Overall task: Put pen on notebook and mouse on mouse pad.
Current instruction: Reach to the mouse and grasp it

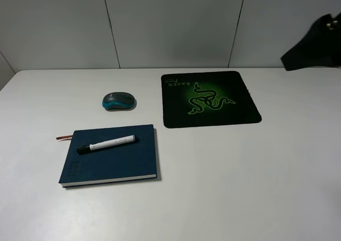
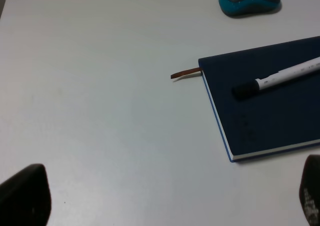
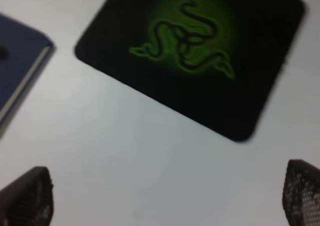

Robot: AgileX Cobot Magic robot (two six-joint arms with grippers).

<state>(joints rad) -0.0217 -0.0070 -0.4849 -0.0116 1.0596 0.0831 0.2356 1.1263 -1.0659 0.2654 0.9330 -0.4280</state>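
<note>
**Pen on notebook, mouse off pad**

A slim white pen (image 1: 106, 144) with a black cap lies across the navy-blue hardcover notebook (image 1: 114, 166). The teal-and-grey oval mouse (image 1: 119, 101) sits on the white table (image 1: 240, 171), beside the black square mouse pad (image 1: 234, 105) and apart from it. The left gripper (image 2: 167, 201) and right gripper (image 3: 165, 196) have their fingers spread wide and hold nothing.

An office-like test station is suggested, more lab than home. A plain white counter (image 1: 256, 171) is backed by pale grey wall panels (image 1: 170, 22) that are divided by thin dark seams. Desk goods are laid out on it: a navy notebook (image 1: 112, 165) with a pen (image 1: 106, 144) on its cover, a teal mouse (image 1: 119, 101), and a black mouse pad (image 1: 210, 98) printed with a green snake emblem. A dark part of a robot arm (image 1: 314, 46) is seen at the far right edge
</note>
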